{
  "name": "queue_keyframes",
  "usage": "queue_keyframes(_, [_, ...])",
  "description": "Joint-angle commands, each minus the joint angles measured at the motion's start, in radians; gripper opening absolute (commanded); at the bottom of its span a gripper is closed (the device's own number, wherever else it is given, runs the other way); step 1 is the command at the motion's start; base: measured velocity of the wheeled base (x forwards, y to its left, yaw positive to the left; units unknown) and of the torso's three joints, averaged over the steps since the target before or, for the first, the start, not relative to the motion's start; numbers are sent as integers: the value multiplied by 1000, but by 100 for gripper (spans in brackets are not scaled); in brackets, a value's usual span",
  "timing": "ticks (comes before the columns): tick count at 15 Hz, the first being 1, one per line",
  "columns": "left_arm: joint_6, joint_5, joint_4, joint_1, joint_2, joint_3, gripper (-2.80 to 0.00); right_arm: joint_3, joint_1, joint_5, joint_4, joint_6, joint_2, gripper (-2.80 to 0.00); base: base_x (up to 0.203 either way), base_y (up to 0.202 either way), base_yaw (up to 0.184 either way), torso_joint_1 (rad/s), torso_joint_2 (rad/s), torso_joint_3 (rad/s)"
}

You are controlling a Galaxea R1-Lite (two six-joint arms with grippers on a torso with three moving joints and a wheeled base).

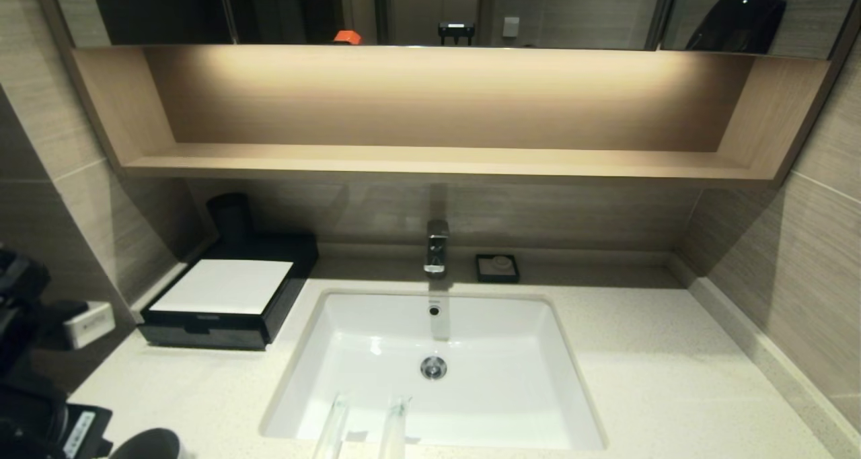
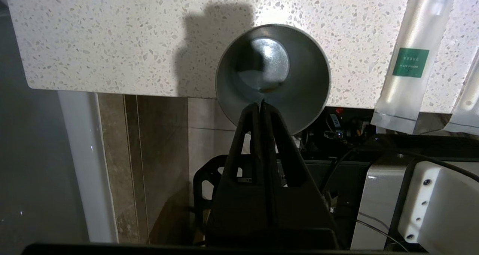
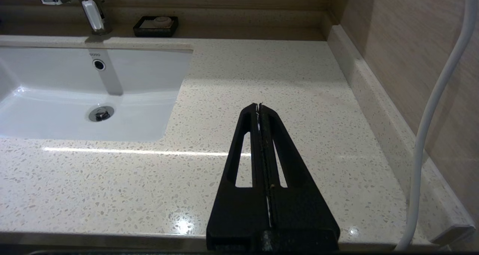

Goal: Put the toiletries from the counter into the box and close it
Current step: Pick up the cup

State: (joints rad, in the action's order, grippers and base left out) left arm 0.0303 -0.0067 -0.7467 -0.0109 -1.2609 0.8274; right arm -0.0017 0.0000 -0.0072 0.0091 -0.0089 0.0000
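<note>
From the head camera, the two slim packets [image 1: 366,429] lie side by side at the near edge of the worktop [image 1: 672,378], their far ends reaching over the rim of the sink [image 1: 434,351], while the box [image 1: 225,304] sits far left with its drawer shut and a grey cup [image 1: 148,443] stands near left beside the left arm. In the left wrist camera, the left end effector [image 2: 261,104] has its fingers pressed together and empty, hanging off the front of the worktop just before the cup, with the green-marked packet [image 2: 411,60] off to one side, its end jutting past the edge. Such film looks light, thin, flexible and slippery, so a pinch across that overhanging end seems easiest. In the right wrist camera, the right end effector [image 3: 260,107] hangs over the bare right stretch, fingers together, holding nothing.
</note>
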Motion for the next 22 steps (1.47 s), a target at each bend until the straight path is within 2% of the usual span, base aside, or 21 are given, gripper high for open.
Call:
queue_keyframes(1, [0,1,3,0,-1,-21,-280,0,0,0,0,0,-2,-280,0,0,0,0,0,0])
queue_keyframes(3, [2,5,3,0,-8,-17,-280,0,0,0,0,0,-1,-280,0,0,0,0,0,0])
queue_keyframes(4, [2,5,3,0,-8,-8,0,0,0,0,0,0,0,-280,0,0,0,0,0,0])
queue_keyframes(12, [1,13,-3,1,-1,-9,0,0,0,0,0,0,-1,-280,0,0,0,0,0,0])
queue_keyframes(18, [-1,53,-38,15,-1,-17,0,0,1,0,0,0,-2,-280,0,0,0,0,0,0])
queue_keyframes(22, [-2,53,-51,26,-45,-22,0,0,0,0,0,0,-1,-280,0,0,0,0,0,0])
